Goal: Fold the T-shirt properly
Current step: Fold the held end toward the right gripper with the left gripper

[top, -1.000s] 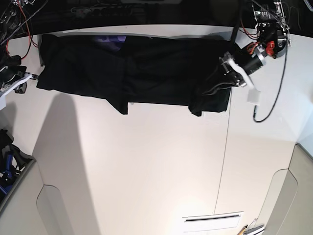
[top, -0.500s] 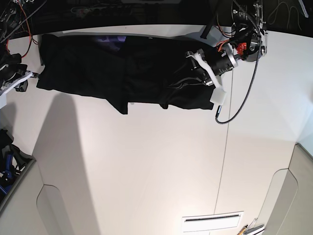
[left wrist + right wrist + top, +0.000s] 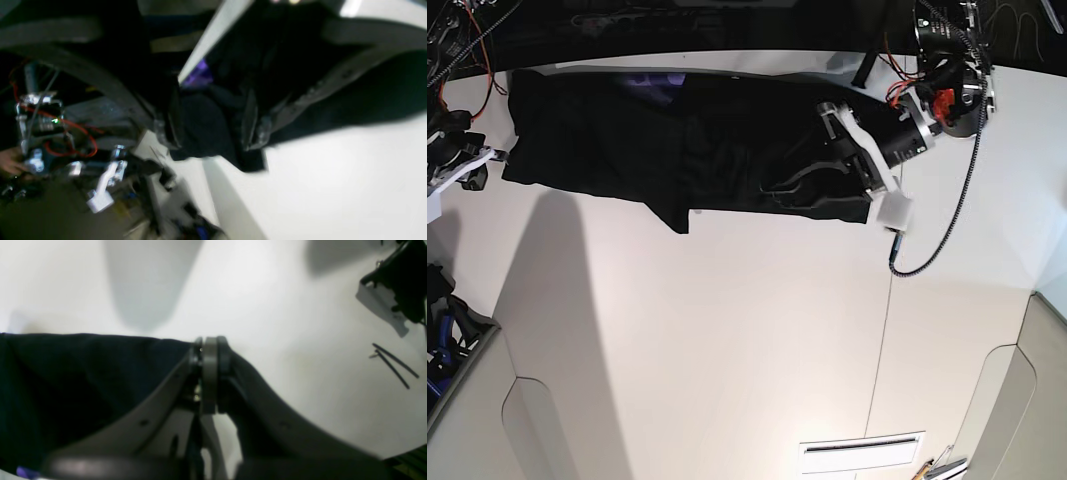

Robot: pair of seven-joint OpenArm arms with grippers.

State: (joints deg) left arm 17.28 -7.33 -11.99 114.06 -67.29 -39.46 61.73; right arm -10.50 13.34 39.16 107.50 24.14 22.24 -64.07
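At nine o'clock above the white table (image 3: 727, 340), the right gripper (image 3: 489, 156) is seen with jaws pressed fully together at the edge of the large black short-sleeved T-shirt (image 3: 627, 150). Across twelve o'clock the limp, matte shirt is spread as a long wrinkled band, a purple patch (image 3: 649, 82) showing at its far edge. At two o'clock the left gripper (image 3: 787, 185) is held over the doubled-over end, jaws partly open, with folded fabric lying between them and seemingly released.
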